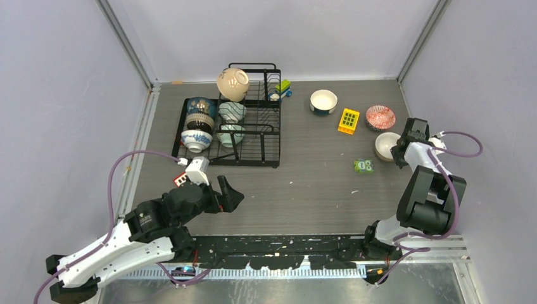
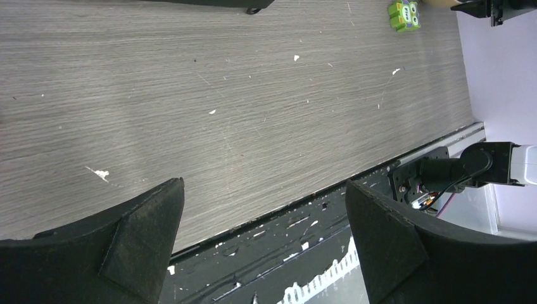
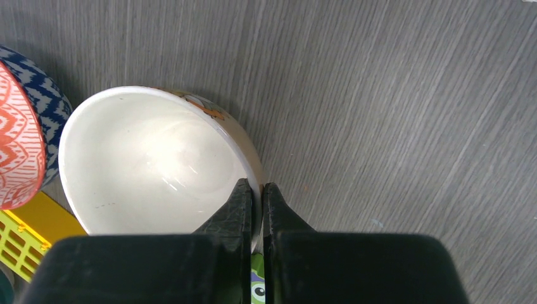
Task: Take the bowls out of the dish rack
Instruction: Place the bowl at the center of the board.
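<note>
Right tool [image 3: 255,189] pinches the cream bowl [image 3: 145,164] by its rim; left tool [image 2: 264,185] hangs spread over the table [image 2: 190,95].

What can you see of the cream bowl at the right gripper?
The cream bowl is round, glossy and ceramic-looking, white inside with an orange pattern outside below the rim. It is empty and upright on the table, beside the red bowl. The right gripper is shut on its rim, one finger inside, one outside.
</note>
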Motion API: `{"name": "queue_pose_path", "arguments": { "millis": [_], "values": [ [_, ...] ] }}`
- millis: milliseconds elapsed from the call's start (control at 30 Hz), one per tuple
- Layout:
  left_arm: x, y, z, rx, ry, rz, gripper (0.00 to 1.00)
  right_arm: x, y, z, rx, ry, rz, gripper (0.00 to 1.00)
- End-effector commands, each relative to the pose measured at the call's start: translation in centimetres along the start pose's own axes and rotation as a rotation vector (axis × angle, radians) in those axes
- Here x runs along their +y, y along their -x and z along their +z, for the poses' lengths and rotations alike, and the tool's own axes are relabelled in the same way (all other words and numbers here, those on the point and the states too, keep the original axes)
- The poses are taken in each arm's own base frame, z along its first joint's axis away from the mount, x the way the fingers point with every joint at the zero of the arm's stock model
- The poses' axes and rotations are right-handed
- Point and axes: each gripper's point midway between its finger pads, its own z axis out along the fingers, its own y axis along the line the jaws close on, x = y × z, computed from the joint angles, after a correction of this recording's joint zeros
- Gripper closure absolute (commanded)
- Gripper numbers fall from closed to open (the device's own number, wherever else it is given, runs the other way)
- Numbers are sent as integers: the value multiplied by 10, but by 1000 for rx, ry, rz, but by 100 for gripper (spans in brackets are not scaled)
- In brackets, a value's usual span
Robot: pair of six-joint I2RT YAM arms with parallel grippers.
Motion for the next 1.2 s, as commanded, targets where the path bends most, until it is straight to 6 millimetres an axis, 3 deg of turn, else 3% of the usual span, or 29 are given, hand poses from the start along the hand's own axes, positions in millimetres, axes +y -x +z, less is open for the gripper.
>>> {"name": "queue_pose_path", "arguments": {
  "millis": [0, 433, 867, 1167],
  "values": [
    [-2, 3, 2, -21, -6, -35, 0, 29, 27, -3, -81, 95, 79, 99],
    [-1, 2, 3, -15, 7, -43, 0, 19, 19, 8, -54, 60, 77, 99],
    [2, -3, 3, -6, 7, -63, 0, 12, 8, 13, -15, 36, 52, 78],
    [1, -4, 3, 1, 4, -63, 0, 12, 11, 8, -16, 37, 41, 55]
  ]
}}
